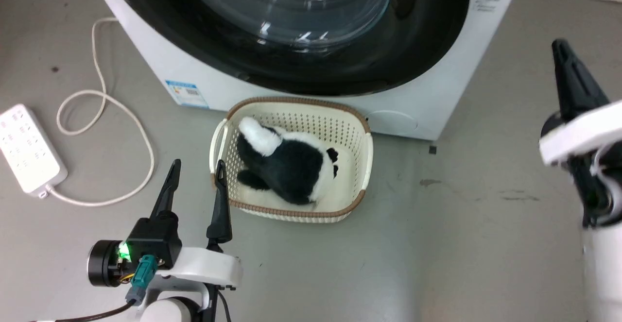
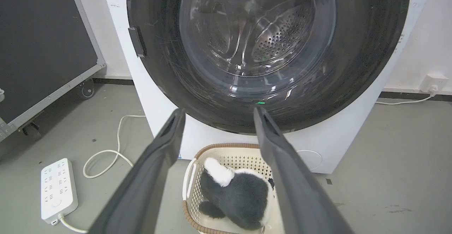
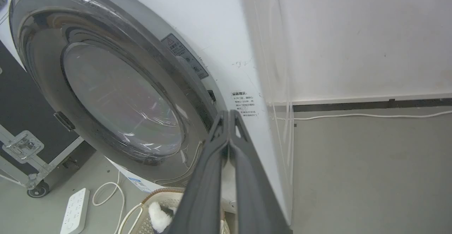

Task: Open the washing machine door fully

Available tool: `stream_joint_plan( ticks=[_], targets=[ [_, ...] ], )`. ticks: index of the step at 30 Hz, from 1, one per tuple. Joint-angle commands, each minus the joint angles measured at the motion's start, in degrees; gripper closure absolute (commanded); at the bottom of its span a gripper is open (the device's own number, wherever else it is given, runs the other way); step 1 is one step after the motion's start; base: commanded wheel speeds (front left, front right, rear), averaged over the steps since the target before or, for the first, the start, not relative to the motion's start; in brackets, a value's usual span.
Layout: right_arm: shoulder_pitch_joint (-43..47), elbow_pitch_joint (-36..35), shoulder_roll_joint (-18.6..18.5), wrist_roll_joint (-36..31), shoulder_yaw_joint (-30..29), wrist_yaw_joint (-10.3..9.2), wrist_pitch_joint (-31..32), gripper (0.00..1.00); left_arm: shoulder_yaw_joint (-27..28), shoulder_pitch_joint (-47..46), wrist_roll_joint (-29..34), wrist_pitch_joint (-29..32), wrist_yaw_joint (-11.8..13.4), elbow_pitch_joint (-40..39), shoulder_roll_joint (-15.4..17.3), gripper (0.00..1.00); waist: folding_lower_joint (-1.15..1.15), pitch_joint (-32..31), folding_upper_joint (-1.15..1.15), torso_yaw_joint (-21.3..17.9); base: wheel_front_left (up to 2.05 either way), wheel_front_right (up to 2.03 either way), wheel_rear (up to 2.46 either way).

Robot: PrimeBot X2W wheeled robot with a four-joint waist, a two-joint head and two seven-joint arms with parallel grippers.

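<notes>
Your left gripper (image 1: 198,162) gapes empty; your right gripper (image 3: 229,112) is pinched together, empty; the washing machine door (image 2: 353,50) sits closed.

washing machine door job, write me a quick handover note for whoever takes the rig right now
Left claw: open, empty, hovering low beside the basket, pointing at the machine.
Right claw: shut on nothing, raised off the machine's right front corner; the head view shows it clear of the door.
Washing machine door: looks closed, flush against the white body.
The basket holds a plush toy and sits on the floor just below the door.
Done: nothing visible so far.
Left: grip the door's edge and swing it fully open, minding the basket.
</notes>
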Motion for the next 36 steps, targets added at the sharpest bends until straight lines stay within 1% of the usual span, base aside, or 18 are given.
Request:
stream_joint_plan(
  ticks=[1, 8, 17, 22, 28, 36],
  targets=[
    [-2.2, 0.8, 0.4, 1.2, -0.6, -0.03, 0.7, 1.0, -0.3, -1.2, -0.3, -0.6, 0.4, -0.2, 0.0, 0.0, -0.01, 0.7, 0.0, 0.5, 0.0, 0.0, 0.0],
    [-11.4, 6.7, 2.6, 6.8, -5.6, -0.03, 8.5, 1.0, -1.6, -2.6, -1.0, -1.4, 1.1, -0.5, 0.0, 0.0, -0.01, 3.5, 0.0, 1.8, 0.0, 0.0, 0.0],
    [-22.4, 16.2, 3.6, 11.0, -12.6, -0.04, 18.1, 1.0, -3.0, -4.0, -1.8, -2.5, 2.0, -1.0, 0.0, 0.0, -0.01, 6.8, 0.0, 3.9, 0.0, 0.0, 0.0],
    [-28.4, 22.4, 3.9, 11.7, -16.7, -0.04, 23.4, 1.0, -3.8, -4.9, -2.2, -3.1, 2.4, -1.1, 0.1, 0.0, -0.01, 8.5, 0.0, 5.2, 0.0, 0.0, 0.0],
    [-34.7, 28.9, 3.4, 11.3, -21.4, -0.04, 28.2, 1.0, -5.5, -6.0, -3.0, -3.8, 3.3, -1.2, 0.1, 0.0, -0.01, 10.1, 0.0, 6.7, 0.0, 0.0, 0.0],
    [-42.2, 33.8, 3.3, 11.4, -26.9, -0.05, 33.3, 1.0, -6.8, -6.9, -3.7, -4.8, 4.1, -1.2, 0.1, 0.0, -0.01, 12.0, 0.0, 8.6, 0.0, 0.0, 0.0]
  ],
)
